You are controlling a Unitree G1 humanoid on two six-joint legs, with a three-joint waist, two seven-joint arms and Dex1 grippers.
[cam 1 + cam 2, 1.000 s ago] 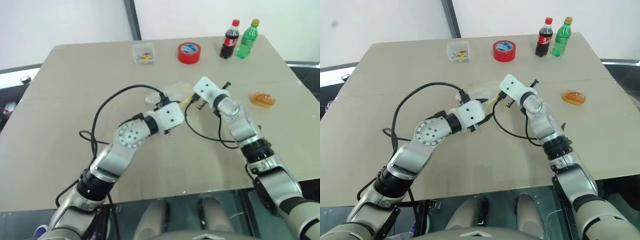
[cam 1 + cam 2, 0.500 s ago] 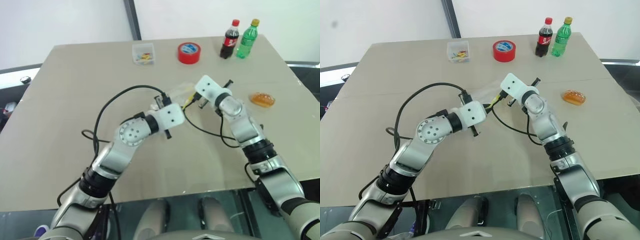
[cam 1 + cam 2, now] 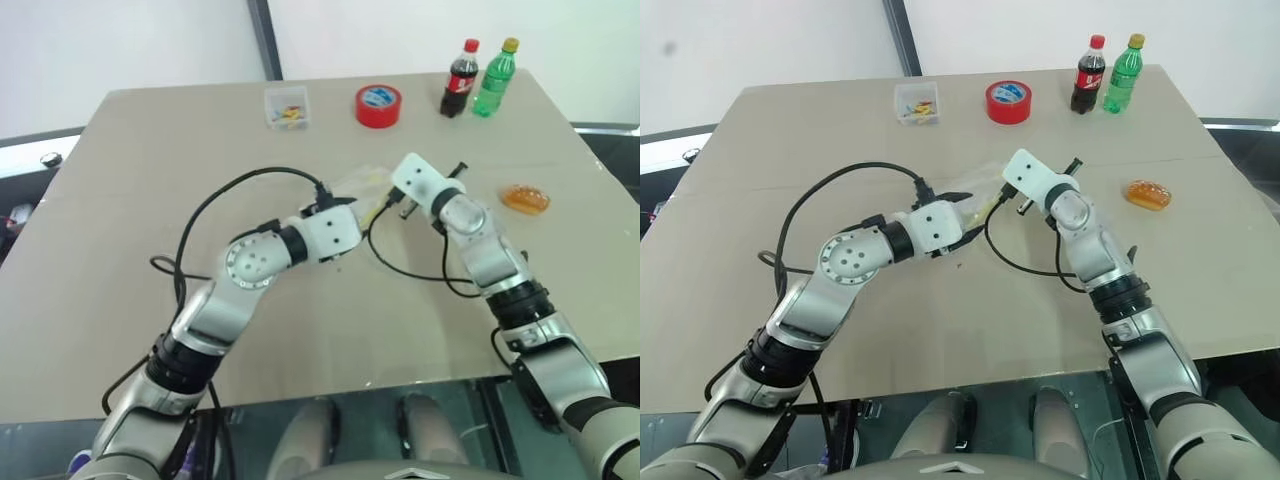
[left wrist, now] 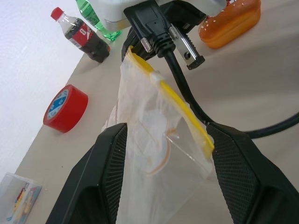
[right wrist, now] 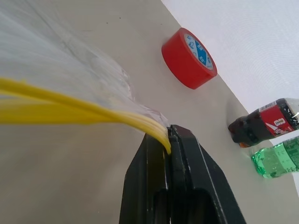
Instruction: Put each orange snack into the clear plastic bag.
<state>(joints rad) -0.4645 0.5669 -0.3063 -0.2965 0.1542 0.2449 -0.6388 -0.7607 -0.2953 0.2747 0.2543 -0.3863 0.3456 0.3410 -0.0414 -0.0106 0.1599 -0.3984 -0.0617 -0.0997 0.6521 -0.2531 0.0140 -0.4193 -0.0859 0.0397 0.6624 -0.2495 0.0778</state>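
While the right gripper (image 5: pixel 170 135) pinches the clear plastic bag (image 4: pixel 159 154), the left gripper (image 4: pixel 163 186) straddles it unclenched; the orange snack (image 3: pixel 526 198) at right-centre needs fetching.

Right tool (image 5: pixel 169 135) pinches clear plastic bag (image 5: pixel 70 74) yellow seal; red tape roll (image 5: pixel 188 58) beyond.
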